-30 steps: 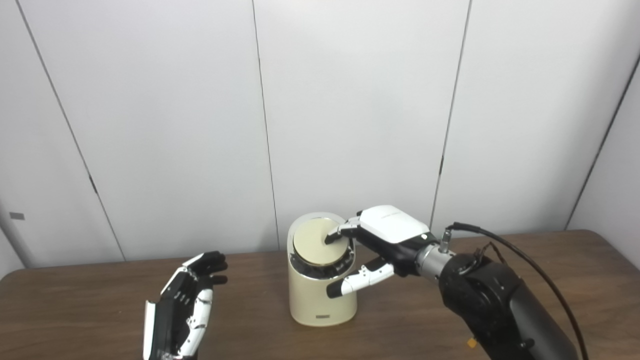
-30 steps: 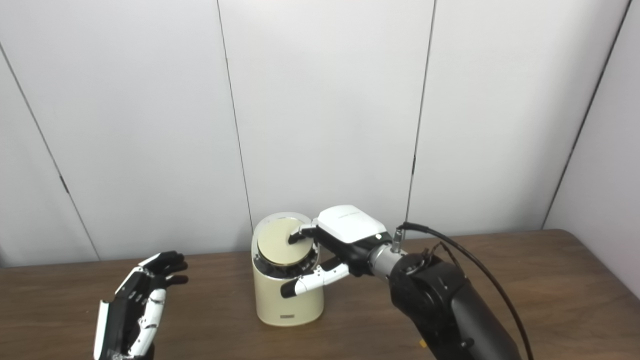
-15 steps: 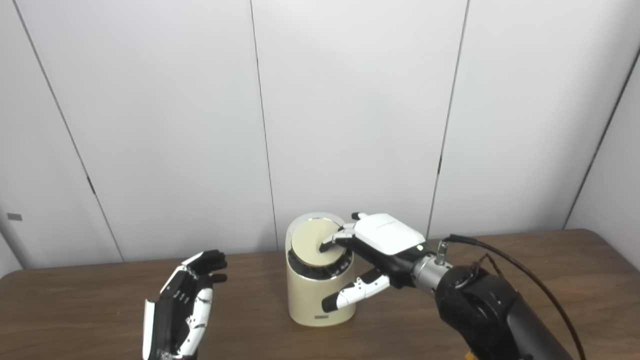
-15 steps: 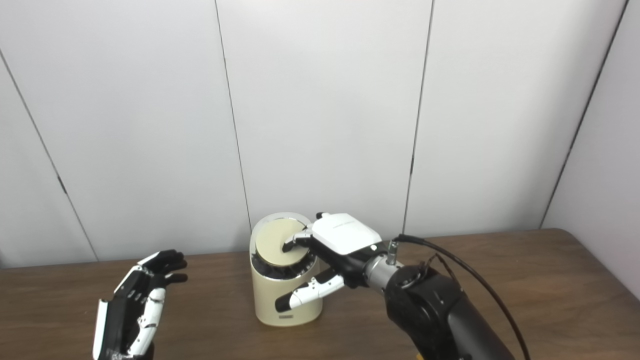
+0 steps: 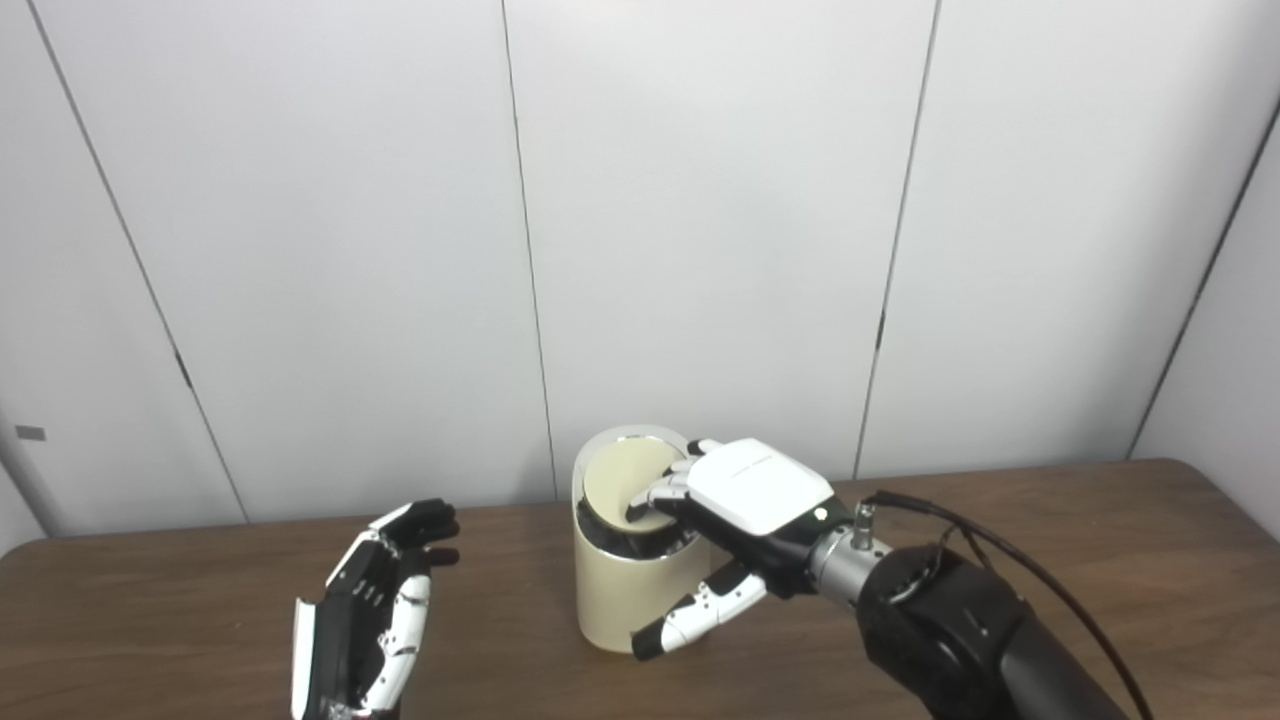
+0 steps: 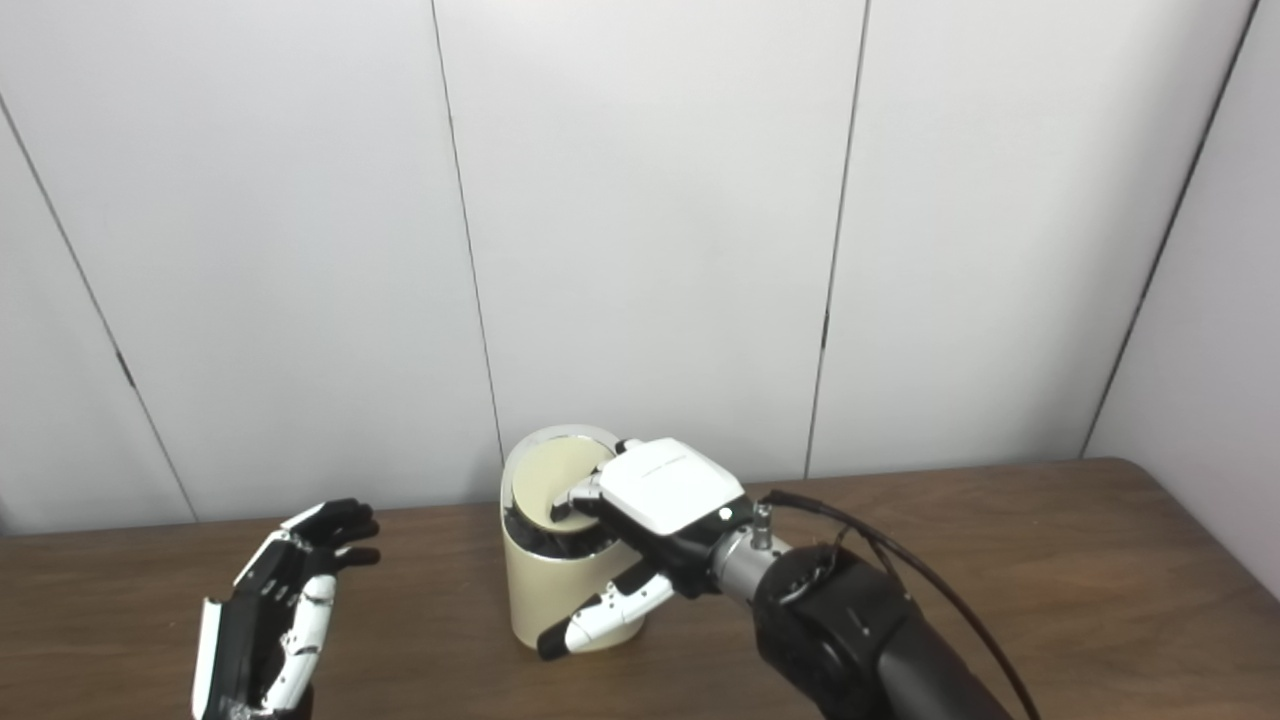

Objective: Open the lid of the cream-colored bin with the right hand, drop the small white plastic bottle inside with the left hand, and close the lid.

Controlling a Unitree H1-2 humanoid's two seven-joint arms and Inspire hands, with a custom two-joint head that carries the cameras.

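Now the right robot hand (image 5: 745,510) reaches in from about four o'clock, its white back turned up and its fingertips (image 5: 645,503) pressing on the round lid (image 5: 625,480) of the cream-colored bin (image 5: 625,590) — the lid is tilted down into the opening, with a dark gap showing below it. Its thumb (image 5: 690,618) hangs free in front of the bin's wall, so the fingers are apart and grip nothing. The left robot hand (image 5: 365,615) stands upright at about eight o'clock, well apart from the bin, fingers spread and empty. No small white plastic bottle can be seen in either view.

A dark wooden table (image 5: 170,600) carries the bin, which stands near the far edge. Behind it rise plain white wall panels (image 5: 700,200) with thin dark seams. A black cable (image 6: 900,570) loops over the right forearm. The right eye view shows more of the table's far right corner — the left eye view shows a small grey plate (image 5: 30,433) on the wall at nine o'clock.
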